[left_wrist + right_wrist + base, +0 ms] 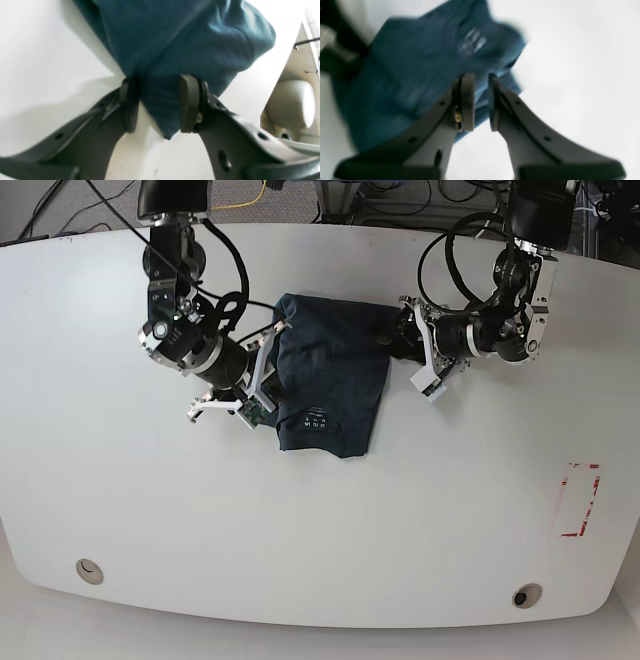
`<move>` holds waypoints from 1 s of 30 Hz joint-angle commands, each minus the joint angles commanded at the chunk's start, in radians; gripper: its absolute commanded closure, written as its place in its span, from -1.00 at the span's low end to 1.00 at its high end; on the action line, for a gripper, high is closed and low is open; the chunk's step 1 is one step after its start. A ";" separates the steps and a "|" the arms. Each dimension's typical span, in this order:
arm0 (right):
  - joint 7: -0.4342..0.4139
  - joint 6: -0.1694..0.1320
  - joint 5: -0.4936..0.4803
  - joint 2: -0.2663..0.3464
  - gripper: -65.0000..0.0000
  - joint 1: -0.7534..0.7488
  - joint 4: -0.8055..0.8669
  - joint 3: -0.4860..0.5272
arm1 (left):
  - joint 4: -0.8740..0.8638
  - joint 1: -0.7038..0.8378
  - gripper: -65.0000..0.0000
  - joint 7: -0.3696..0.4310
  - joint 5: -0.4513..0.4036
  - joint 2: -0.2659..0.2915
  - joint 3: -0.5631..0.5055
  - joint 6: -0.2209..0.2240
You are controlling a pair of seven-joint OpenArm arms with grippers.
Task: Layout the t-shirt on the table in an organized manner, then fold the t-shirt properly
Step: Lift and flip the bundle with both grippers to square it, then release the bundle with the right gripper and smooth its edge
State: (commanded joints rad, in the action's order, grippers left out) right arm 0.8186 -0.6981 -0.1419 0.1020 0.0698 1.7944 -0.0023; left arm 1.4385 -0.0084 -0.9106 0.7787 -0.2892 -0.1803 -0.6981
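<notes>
The dark blue t-shirt [330, 380] lies folded into a rough rectangle in the middle of the white table [320, 530], with a small white label print near its near edge. My left gripper [400, 340] is at its upper right edge. In the left wrist view this gripper [158, 78] stands open, with a corner of the t-shirt [175, 37] between the wide-apart fingers. My right gripper [272, 365] is at the shirt's left edge. In the blurred right wrist view this gripper [480, 75] shows a narrow gap over the t-shirt [415, 75], which looks flat.
A red tape rectangle [578, 500] marks the table at the right. Two round grommet holes [88, 570] [527, 595] sit near the front edge. Cables and equipment lie beyond the far edge. The table edge [280, 82] runs close to my left gripper.
</notes>
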 joint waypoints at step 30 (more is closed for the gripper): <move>-0.385 0.000 0.000 0.114 0.71 0.264 -0.585 0.003 | 0.176 0.025 0.26 -0.080 0.000 0.003 0.006 0.000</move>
State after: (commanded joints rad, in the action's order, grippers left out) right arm 0.4335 -0.6981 -0.1419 0.2156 0.3337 1.2098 0.0008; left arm 1.6149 0.0161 -0.9904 0.7787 -0.2862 -0.1741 -0.6981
